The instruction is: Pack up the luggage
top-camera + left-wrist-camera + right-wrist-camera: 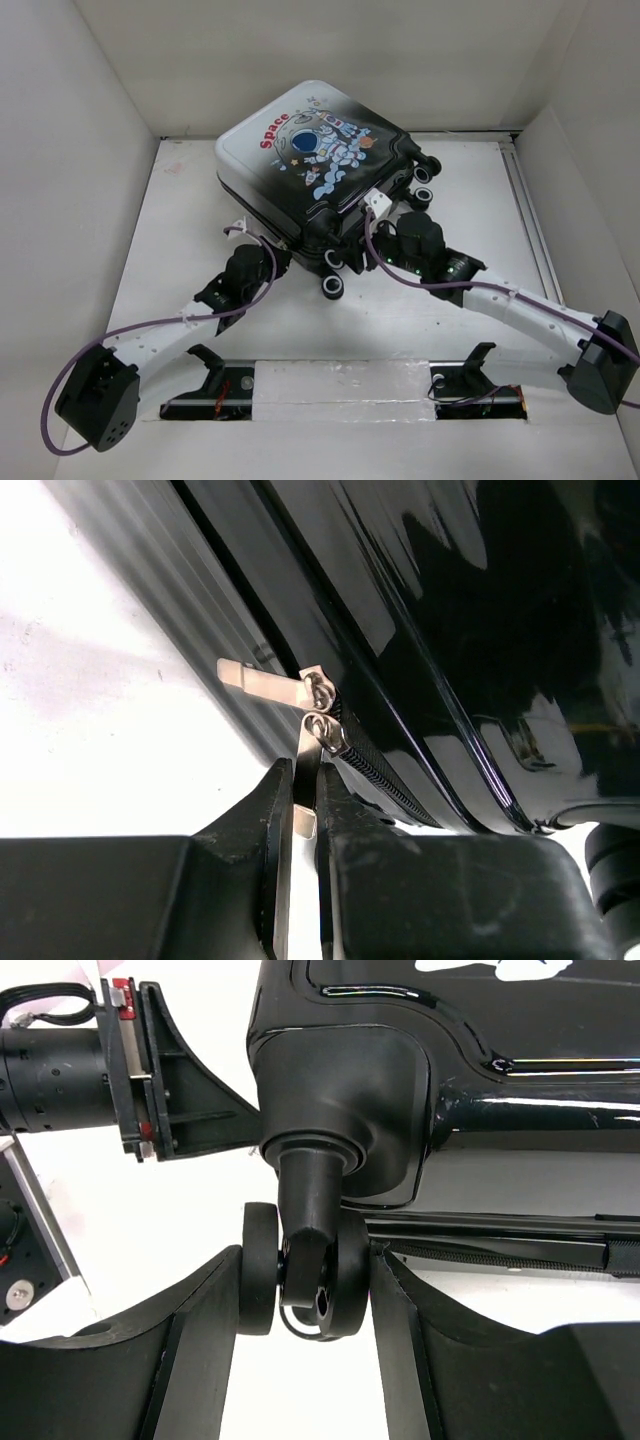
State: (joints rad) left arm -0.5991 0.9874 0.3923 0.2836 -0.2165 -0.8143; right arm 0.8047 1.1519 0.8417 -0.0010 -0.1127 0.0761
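The luggage (pixel 320 150) lies shut on the white table, astronaut and red "Space" print facing up. At its near left edge, my left gripper (pixel 283 254) is shut on a metal zipper pull (pixel 307 765). A second pull tab (pixel 258 677) sticks out just above it, beside the zipper teeth (pixel 385 780) and the glossy black shell (pixel 480 630). My right gripper (pixel 305 1305) is at the luggage's near corner (pixel 375 255). It is shut on a black caster wheel (pixel 345 1280), one finger pressed against each outer face.
White walls (pixel 90 150) close in the table on three sides. More caster wheels (pixel 424 172) stick out on the luggage's right side. Purple cables (pixel 150 330) trail from both arms. The left arm's wrist (pixel 150 1070) shows close by in the right wrist view.
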